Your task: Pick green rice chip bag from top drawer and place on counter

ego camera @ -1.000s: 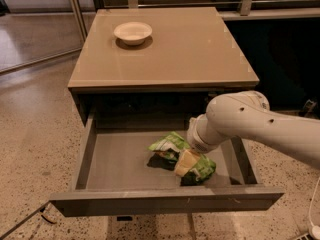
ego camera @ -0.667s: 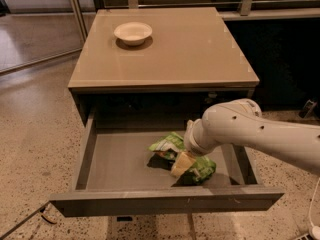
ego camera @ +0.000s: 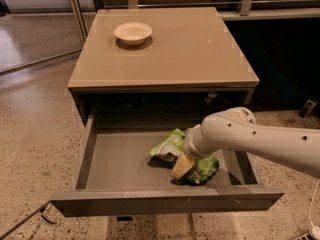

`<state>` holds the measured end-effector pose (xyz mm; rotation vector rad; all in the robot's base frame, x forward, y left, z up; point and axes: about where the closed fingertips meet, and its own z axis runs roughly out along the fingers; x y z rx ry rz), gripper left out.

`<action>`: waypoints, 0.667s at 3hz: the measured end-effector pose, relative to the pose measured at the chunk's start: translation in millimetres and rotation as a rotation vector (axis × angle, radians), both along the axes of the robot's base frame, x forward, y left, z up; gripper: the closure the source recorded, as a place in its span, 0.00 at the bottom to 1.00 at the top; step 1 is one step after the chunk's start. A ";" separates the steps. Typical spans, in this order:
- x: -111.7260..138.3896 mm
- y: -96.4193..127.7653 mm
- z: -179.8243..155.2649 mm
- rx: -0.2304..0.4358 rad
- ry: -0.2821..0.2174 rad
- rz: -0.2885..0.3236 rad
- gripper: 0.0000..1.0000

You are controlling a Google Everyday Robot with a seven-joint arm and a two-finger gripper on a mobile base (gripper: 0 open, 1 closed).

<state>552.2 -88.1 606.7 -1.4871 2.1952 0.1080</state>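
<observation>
One gripper [ego camera: 182,167] in one top drawer [ego camera: 120,161], one green bag [ego camera: 171,144], one bowl [ego camera: 133,32].

White bowl [ego camera: 133,32]: shallow, upright, located at 11 o'clock in the frame. Floor [ego camera: 35,149]: speckled beige terrazzo, spanning 7 to 10 o'clock and the lower edge. Metal pole [ego camera: 76,9]: slanted, at 11 o'clock, left of the white bowl. Dark cable [ego camera: 22,225]: lies on the floor at 7 o'clock. Gripper [ego camera: 184,165]: at 5 o'clock from the white bowl, well apart from it.
</observation>
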 end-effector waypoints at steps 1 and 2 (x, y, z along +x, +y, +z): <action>-0.1 0.0 -0.2 0.000 0.000 0.000 0.42; -7.1 -0.4 13.5 -0.020 -0.002 0.039 0.66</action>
